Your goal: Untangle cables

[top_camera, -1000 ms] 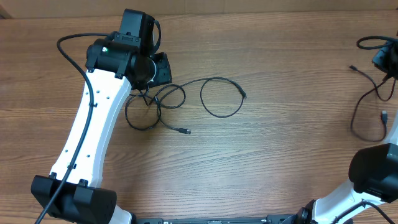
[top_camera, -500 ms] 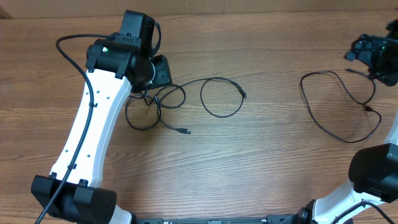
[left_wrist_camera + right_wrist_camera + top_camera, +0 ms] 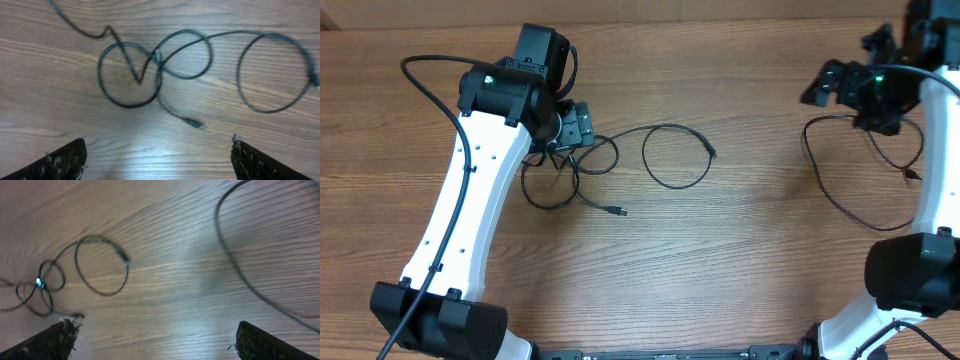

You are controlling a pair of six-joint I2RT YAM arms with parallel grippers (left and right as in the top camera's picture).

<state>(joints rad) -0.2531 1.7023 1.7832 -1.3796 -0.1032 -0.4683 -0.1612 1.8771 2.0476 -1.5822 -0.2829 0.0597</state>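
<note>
Black cable (image 3: 835, 200) now lies apart at right; left hand (image 3: 160, 167), right hand (image 3: 155, 340) both just released; tangle (image 3: 158, 59) remains.

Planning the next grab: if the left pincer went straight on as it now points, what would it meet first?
Likely bare table just short of the cables; the open left pincer aims at wood near a loose plug end. Depth is unclear.

Left gripper (image 3: 157, 150) fingers stand wide apart, nothing between them. Black cable (image 3: 158, 56) lies in overlapping loops on wooden table (image 3: 50, 115).
</note>
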